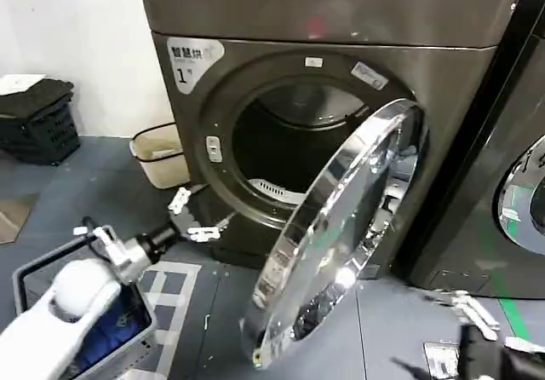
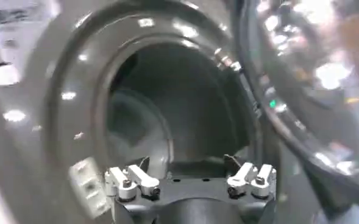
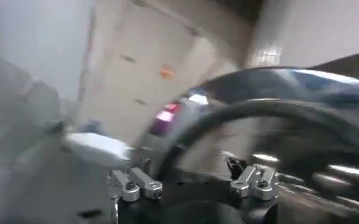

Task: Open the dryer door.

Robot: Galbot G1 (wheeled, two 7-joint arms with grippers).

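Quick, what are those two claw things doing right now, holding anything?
Left gripper: jaws open, holding nothing, in front of the dryer mouth.
Right gripper: jaws open, holding nothing, low beside the open dryer door.

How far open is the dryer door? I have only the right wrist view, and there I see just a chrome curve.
Observer: The dryer door stands wide open, turned out to the robot's right; the drum mouth is uncovered.
Operator: Where is the left gripper?
Observer: The left gripper is open and holds nothing, low before the dryer, by the mouth's lower left edge.
Operator: And where is my right gripper?
Observer: The right gripper is low, right of the door, apart from it.
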